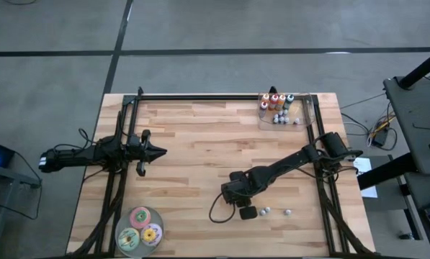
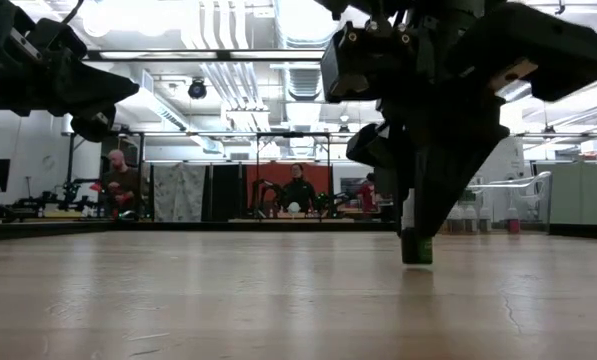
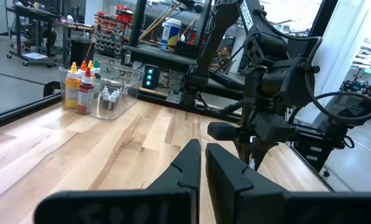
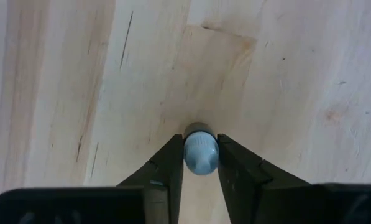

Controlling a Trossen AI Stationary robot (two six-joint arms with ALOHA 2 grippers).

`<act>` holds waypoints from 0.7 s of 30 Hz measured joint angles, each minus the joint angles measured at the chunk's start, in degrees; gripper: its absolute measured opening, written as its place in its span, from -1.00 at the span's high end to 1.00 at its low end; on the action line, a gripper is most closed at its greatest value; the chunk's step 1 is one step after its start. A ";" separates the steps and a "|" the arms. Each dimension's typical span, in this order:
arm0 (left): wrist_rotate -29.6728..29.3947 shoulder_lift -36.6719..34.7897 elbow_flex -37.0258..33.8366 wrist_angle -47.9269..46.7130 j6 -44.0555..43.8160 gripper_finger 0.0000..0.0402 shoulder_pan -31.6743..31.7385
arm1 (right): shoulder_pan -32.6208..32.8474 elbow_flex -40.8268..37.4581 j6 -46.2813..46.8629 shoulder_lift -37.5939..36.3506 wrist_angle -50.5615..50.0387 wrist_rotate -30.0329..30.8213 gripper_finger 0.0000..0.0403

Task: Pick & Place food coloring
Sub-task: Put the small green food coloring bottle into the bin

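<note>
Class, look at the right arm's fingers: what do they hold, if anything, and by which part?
The right gripper has a small food coloring bottle between its fingers, which flank its pale cap; the bottle stands upright on the table. A firm grip cannot be told.

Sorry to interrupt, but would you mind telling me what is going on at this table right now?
The right gripper is down at the table with its fingers either side of a small food coloring bottle. Three more bottles lie beside it, and others stand in a clear bin at the far right corner. The left gripper waits shut over the table's left side.
</note>
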 joint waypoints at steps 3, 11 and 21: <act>0.01 0.00 -0.01 -0.02 0.01 1.00 0.00 | -0.02 0.68 0.00 -0.85 -0.47 0.00 0.65; -0.01 0.20 0.01 0.02 0.01 1.00 0.00 | -2.37 1.93 0.04 -5.35 -4.73 0.05 0.62; 0.01 0.75 0.00 0.03 0.02 1.00 0.00 | -9.62 1.90 -0.48 -10.15 -11.22 0.26 0.65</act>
